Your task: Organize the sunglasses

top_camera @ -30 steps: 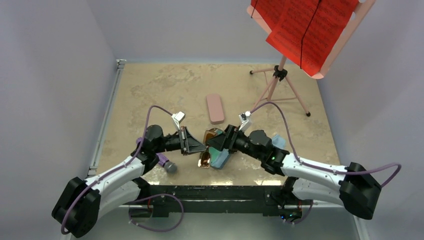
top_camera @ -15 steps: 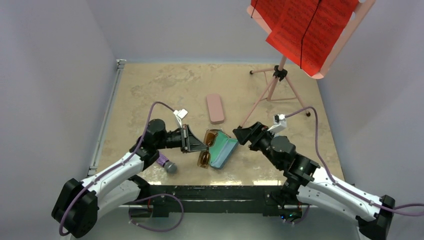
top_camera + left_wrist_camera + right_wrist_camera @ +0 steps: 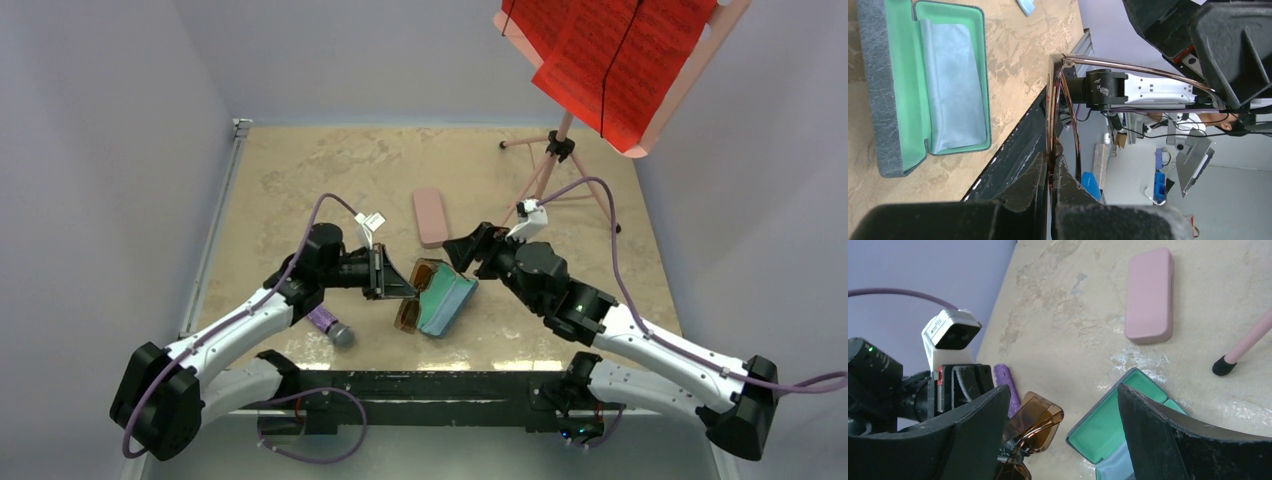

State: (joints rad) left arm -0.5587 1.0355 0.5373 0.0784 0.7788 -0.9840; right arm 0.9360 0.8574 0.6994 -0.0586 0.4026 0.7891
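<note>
R gripper (image 3: 462, 248) has backed off the open case (image 3: 872, 100) since a sec ago. It now hangs past the case's far corner, jaws spread wide, holding nothing. L gripper (image 3: 1050, 175) has nudged a bit further from the robot. It's clamped tight on the frame rim of the brown sunglasses (image 3: 1050, 107), which hang on edge right at the case's left side.

Risks, as I read it:
- One temple arm sticks straight out, unfolded, w/ its tip right by the R gripper; can't tell if they touch.
- Lowered like that, the pair prob won't sit in the case.
- A careless R move could snag the tip and twist the frame.
- The pinch is on a thin edge, so the pair may swivel or slip.

Containers: the open case, green lining, holds only a light blue cloth (image 3: 950, 85), no glasses yet. Pink case (image 3: 431, 215) lies shut further back, well apart from both grippers; contents unseen.
</note>
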